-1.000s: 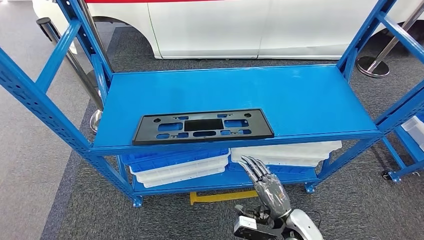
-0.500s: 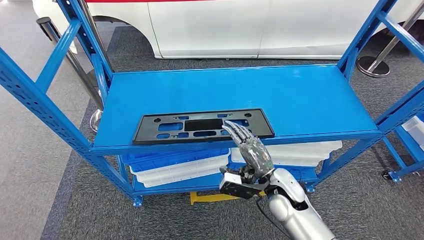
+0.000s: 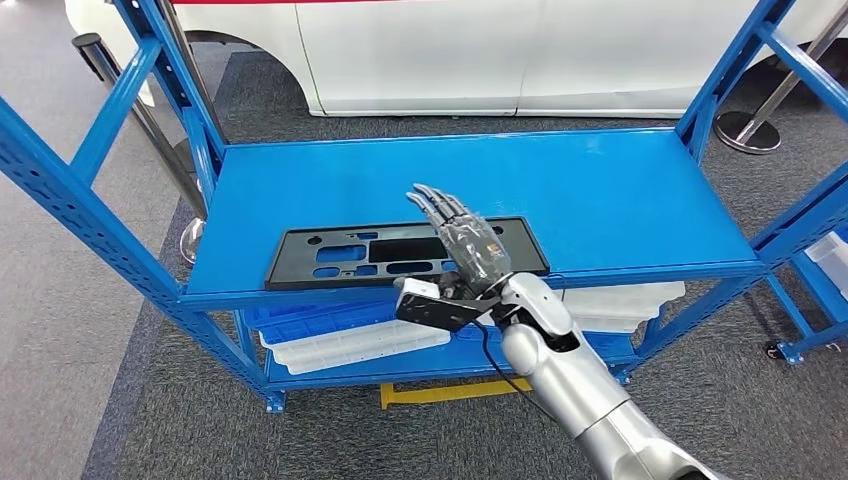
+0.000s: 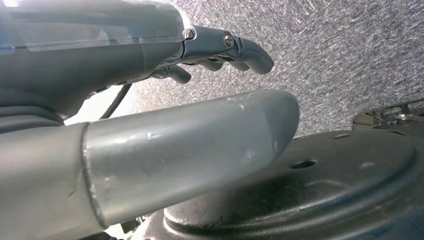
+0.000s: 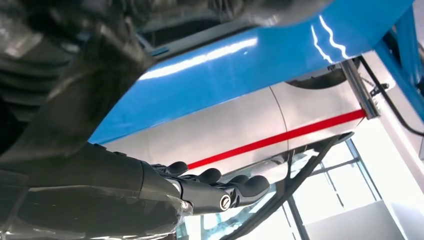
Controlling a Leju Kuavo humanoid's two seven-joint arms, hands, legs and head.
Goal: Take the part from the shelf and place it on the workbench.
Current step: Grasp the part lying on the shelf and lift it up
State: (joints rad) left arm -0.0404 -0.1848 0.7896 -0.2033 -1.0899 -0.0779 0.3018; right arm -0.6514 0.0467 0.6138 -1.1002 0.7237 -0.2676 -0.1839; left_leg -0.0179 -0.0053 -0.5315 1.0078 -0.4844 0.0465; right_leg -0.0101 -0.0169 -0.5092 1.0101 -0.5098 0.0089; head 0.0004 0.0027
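1. the step in hand is the reach: the robot's right hand (image 3: 468,243) hovers over the right half of the part (image 3: 406,253), fingers straight, slightly fanned and holding nothing, pointing toward 11 o'clock in the head view.
2. the part, a long flat black plastic plate with rectangular cut-outs and small round holes, lies on the top board of the blue shelf (image 3: 600,190), close to the front edge at about 7 o'clock from the board's middle.
3. judging from this, nothing is grasped yet; the next move calls for lowering the hand and closing fingers and thumb around an edge of the thin plate, which sits flush on smooth painted metal and may slide rather than lift.
4. the left hand (image 4: 150,100) hangs over grey speckled carpet, its dark fingers loosely curled and its thick grey thumb apart from them, holding nothing.
5. the shelf frame is glossy blue steel with perforated uprights; stacked blue and white plastic trays (image 3: 350,335) sit on the lower level.
6. a white car body (image 3: 480,50) stands behind the shelf.
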